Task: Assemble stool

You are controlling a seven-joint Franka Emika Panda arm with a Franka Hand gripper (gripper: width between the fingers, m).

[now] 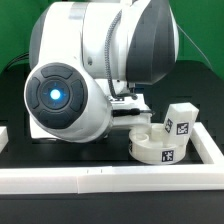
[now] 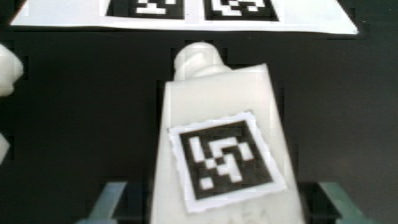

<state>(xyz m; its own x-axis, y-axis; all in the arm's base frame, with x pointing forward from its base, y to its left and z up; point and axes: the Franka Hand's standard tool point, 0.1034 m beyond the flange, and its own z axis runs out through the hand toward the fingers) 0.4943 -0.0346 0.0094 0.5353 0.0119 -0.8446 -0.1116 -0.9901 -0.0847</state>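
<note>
In the wrist view a white stool leg (image 2: 222, 120) lies lengthwise on the black table, its black-and-white tag facing up. My gripper (image 2: 224, 200) straddles its near end, one grey finger (image 2: 112, 200) on each side, shut on the leg. In the exterior view the round white seat (image 1: 155, 148) rests on the table with a tag on its side. Another tagged leg (image 1: 180, 120) stands in the seat at the exterior view's right. There the arm's bulky body hides my gripper and the held leg.
The marker board (image 2: 178, 15) lies just beyond the leg's far tip. A rounded white part (image 2: 9, 70) shows at the wrist picture's edge. White border rails run along the front (image 1: 110, 180) and the exterior view's right (image 1: 207, 145).
</note>
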